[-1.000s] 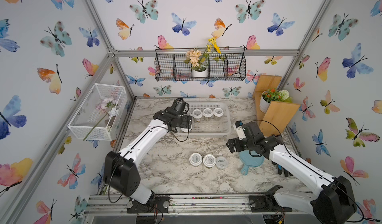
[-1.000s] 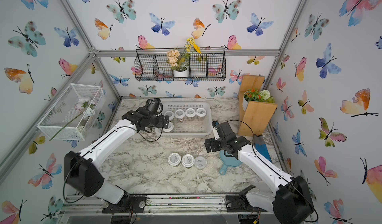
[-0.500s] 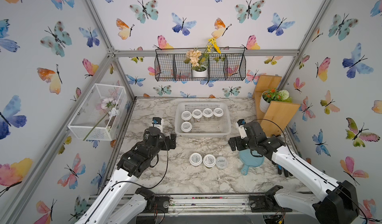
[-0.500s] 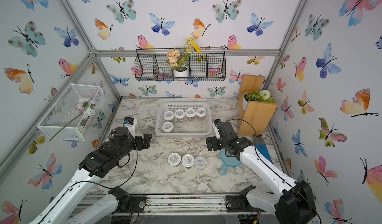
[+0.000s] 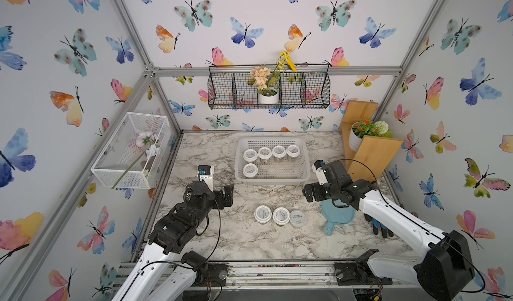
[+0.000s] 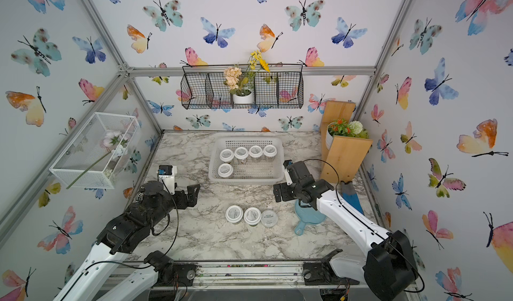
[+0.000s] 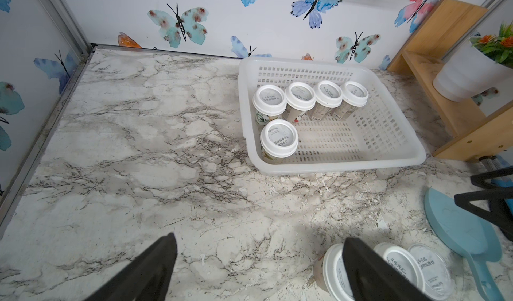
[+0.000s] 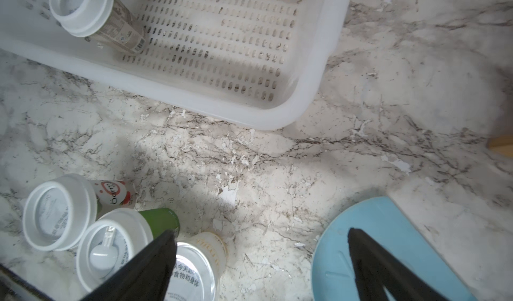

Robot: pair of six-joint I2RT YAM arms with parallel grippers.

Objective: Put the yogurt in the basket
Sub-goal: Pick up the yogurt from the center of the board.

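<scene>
— What is different now from a second ago?

— Closest to us, three yogurt jars (image 5: 281,216) stand in a row on the marble table (image 5: 249,244), the same as before. The left pincer (image 5: 226,195) has come back. It was over the near left corner of the basket (image 5: 272,180); now it is well apart from it, to the left of the row. Farther away, the basket holds five jars, four along the back and one alone in that corner. So I judge this delivery is finished, and three jars remain to move.

— And the pincers?

— Both are wide and hold nothing. The left pincer touches nothing and looks toward the row. The right pincer (image 5: 311,192) hangs just beside the blue paddle (image 5: 337,216), almost where it was.
</scene>
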